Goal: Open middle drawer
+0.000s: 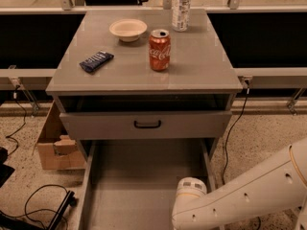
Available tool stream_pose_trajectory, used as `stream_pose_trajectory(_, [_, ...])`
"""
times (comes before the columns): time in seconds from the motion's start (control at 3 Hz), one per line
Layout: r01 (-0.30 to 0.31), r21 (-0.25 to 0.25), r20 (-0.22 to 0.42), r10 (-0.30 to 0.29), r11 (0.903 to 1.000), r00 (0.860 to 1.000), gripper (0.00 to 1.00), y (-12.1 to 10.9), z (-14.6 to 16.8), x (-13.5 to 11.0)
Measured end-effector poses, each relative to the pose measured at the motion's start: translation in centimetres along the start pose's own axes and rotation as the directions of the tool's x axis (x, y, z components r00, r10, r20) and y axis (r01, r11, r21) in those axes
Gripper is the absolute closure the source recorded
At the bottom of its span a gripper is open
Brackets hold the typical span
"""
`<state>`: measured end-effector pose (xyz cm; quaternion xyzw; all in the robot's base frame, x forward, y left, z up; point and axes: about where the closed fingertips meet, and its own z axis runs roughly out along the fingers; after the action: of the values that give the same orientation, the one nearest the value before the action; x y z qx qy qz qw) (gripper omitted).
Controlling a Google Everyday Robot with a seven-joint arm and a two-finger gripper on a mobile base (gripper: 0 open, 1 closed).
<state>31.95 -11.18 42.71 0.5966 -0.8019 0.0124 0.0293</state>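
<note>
1. The middle drawer (pixel 144 186), a wide, shallow grey drawer with a plain grey inside, stands drawn far out from the grey cabinet. Its floor is bare, and its front edge and handle lie below the bottom of the view.
2. Above it sits the taller-fronted grey drawer (pixel 192 124) with a small black bar handle (pixel 147 124). A dark gap shows between it and the tabletop (pixel 206 71).
3. The white, jointed robot arm (pixel 240 198) reaches in from the lower right, its rounded joint over the drawer's right front corner. The hand is out of view past the bottom edge, so I cannot tell whether it is wide, narrow or holding the handle.
4. On the tabletop stand a red soda can (pixel 159 50), a shallow white bowl (pixel 127 29), a dark blue wrapped bar (pixel 96 61) and a clear plastic bottle (pixel 182 6), all well apart from the arm.
5. Judged from this, the pull looks nearly or fully done. The next move probably calls for drawing straight back without nudging the drawer.
</note>
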Motion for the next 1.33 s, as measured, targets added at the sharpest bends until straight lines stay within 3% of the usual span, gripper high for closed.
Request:
stream_pose_trajectory(0.33, [0.000, -0.001, -0.001, 0.000, 1.0000, 1.000, 0.00, 0.0, 0.0, 0.0])
stream_pose_trajectory(1.0, [0.025, 0.028, -0.016, -0.024, 0.9993, 1.000, 0.00, -0.1, -1.6, -0.2])
stream_pose_trajectory(1.33, [0.053, 0.082, -0.056, -0.049, 0.9952, 0.997, 0.00, -0.6, -6.3, 0.4])
